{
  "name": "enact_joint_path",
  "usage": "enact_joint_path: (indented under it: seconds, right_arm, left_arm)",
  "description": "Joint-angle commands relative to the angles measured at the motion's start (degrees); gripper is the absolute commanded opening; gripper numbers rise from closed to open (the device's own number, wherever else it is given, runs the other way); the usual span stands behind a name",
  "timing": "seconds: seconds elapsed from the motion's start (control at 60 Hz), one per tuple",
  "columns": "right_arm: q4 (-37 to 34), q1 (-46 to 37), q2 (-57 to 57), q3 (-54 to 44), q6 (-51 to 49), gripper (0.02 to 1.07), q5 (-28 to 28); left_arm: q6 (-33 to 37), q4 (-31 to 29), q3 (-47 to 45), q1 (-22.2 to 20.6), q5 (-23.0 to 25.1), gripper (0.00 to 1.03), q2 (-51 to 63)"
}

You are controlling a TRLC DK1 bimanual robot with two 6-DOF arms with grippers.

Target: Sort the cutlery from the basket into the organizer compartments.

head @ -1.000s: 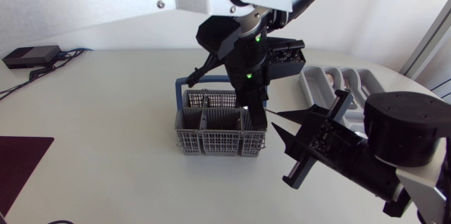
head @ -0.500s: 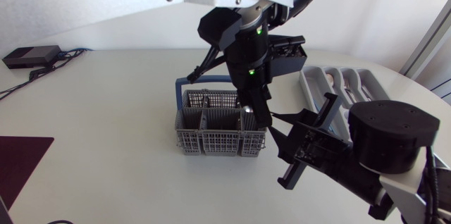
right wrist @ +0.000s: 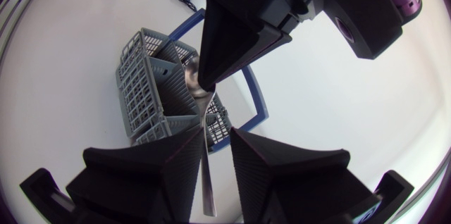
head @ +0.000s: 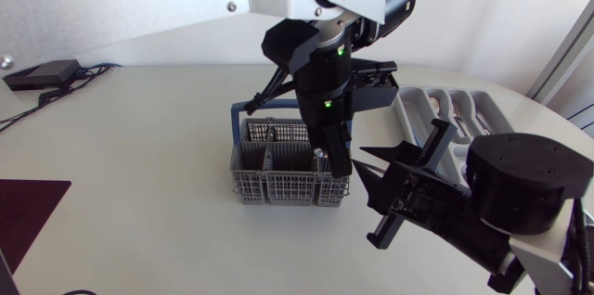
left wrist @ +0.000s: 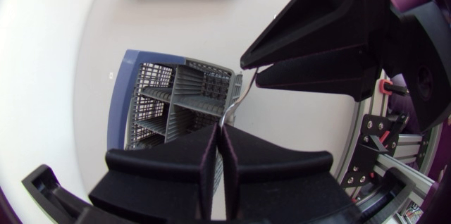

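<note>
Head view: left gripper hangs vertical over basket, pinching cutlery (seemingly a spoon); right gripper gapes beside it.

The basket stands mid-bench. The organizer lies to its right and a little behind, near the bench's right edge. The left gripper hangs over the basket's front right compartment, with a utensil pinched at its tip. The right gripper sits just right of the basket, in front of the organizer. The utensil's free end lies between its parted fingers, touching neither. A power brick lies at the far left rear, and a mat at the left front edge.
</note>
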Motion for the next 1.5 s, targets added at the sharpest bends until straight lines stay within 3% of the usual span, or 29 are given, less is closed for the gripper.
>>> enact_joint_path:
  seconds: [0.0, 0.3, 0.483, 0.867, 1.483]
  right_arm:
    - [0.61, 0.31, 0.37, -1.13, -1.46, 0.34, 0.7]
    - [0.43, 1.37, 0.81, -1.57, -1.37, 0.35, 0.61]
    - [-0.18, 2.51, 0.28, -2.18, -0.49, 0.47, 0.61]
    - [1.05, 3.3, 1.78, -2.36, -0.93, 0.47, 1.75]
    - [4.13, 5.32, 4.15, -2.8, -1.64, 0.25, 4.74]
  left_arm:
    - [0.81, -1.49, 0.22, -0.86, 0.62, 0.03, 1.16]
    - [1.25, -2.28, 1.81, -0.77, 0.62, 0.03, 1.78]
    - [1.6, -2.55, 2.07, -0.59, 0.62, 0.03, 1.86]
    - [1.51, -3.25, 2.6, -1.39, 0.7, 0.03, 2.13]
    - [1.16, -4.39, 4.36, -1.47, 0.88, 0.03, 3.27]
